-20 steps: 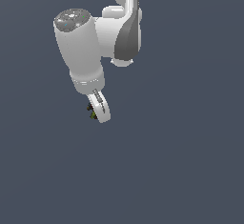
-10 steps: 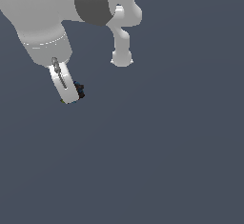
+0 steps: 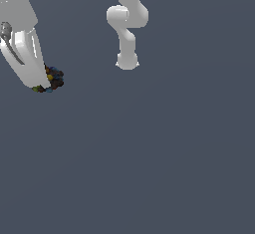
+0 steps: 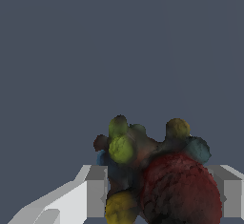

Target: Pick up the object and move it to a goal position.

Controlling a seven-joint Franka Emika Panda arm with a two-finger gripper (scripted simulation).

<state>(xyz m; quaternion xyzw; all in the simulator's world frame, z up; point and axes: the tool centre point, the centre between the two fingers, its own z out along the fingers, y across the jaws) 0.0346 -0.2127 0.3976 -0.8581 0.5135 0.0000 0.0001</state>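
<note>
Since half a second ago your gripper [image 3: 46, 84] has swung further toward the exterior view's left and closer to that camera, so it now shows larger, with the arm's upper links cut off at the frame edge. The clump [image 3: 53, 77] has travelled with it, sitting at the fingertips just as it did then.

You are in the carry step: the pick looks done, and what remains is bringing the clump to the goal. No goal marker shows in either view, so you cannot judge from these pictures how far is left. The next move calls for a steady transfer with the grip kept firm, then a halt at the goal; any jerk risks shaking so small and lumpy a thing loose.

Your gripper is clenched on the clump. In the wrist view the two white fingers [image 4: 95, 189] stand on either side of the clump [image 4: 152, 170], pressed against its flanks, with only the clump's own width between them. Its red, yellow, green and blue knobs bulge out past the fingertips. Nothing else touches it; the grey ground behind is blank in both views, and you cannot tell how high above it the clump hangs.
</note>
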